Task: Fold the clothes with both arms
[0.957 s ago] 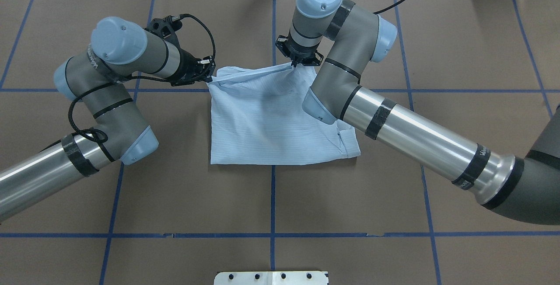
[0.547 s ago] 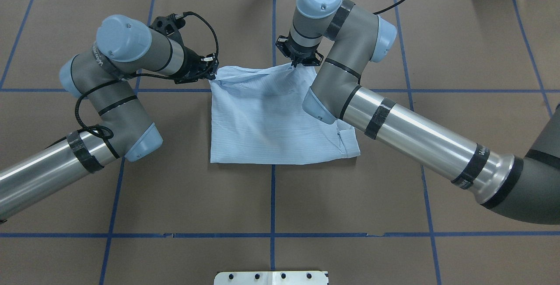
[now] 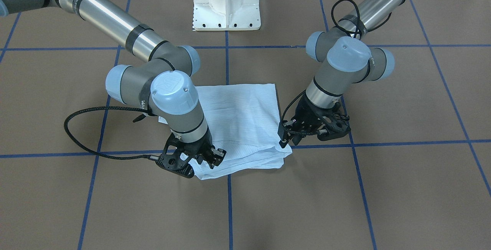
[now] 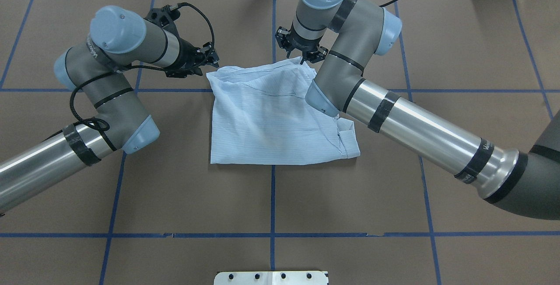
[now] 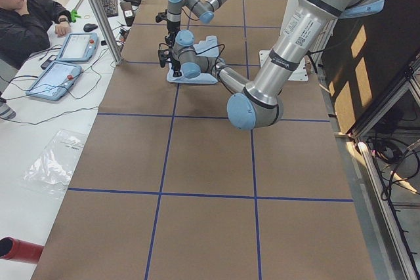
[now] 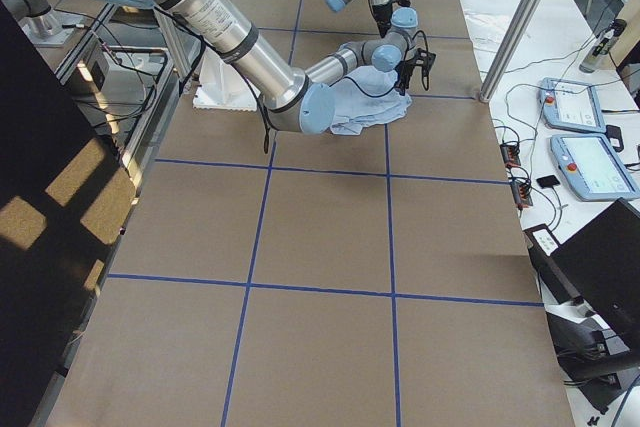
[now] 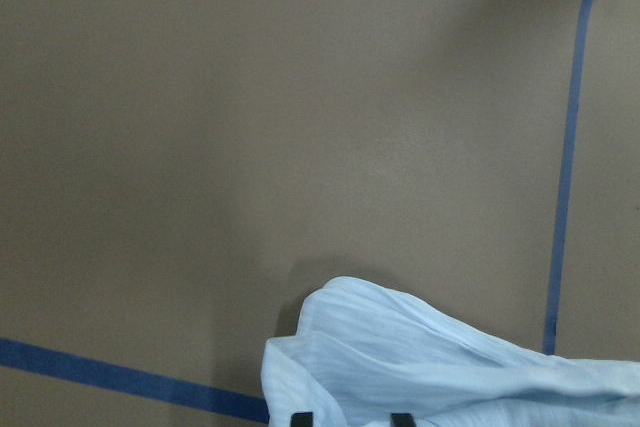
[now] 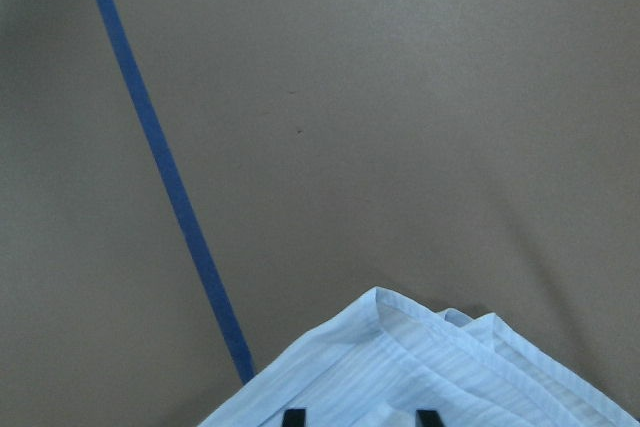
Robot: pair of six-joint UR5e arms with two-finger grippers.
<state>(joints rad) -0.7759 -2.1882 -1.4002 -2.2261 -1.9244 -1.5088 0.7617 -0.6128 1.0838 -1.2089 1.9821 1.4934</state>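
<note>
The light-blue striped shirt (image 4: 262,119) lies folded into a rough square at mid-table, collar at its near right. In the front-facing view the shirt (image 3: 241,119) has stacked layers along its far edge. My left gripper (image 4: 211,60) hovers just off the far left corner, fingers apart and holding nothing. My right gripper (image 4: 302,57) stands open over the far right corner. In the left wrist view the open left gripper (image 7: 350,417) has cloth (image 7: 420,367) below its tips. The right gripper (image 8: 360,415) is likewise open above the shirt corner (image 8: 400,347).
The brown table cover carries a grid of blue tape lines (image 4: 272,197). The white pedestal base (image 3: 226,2) stands at the robot's side. A seated person (image 5: 26,18) and tablets (image 5: 65,63) are on a side table beyond the far edge.
Both grippers have let go of the shirt's far edge and pulled back slightly. The raised edge has dropped and now lies flat on the folded shirt.
</note>
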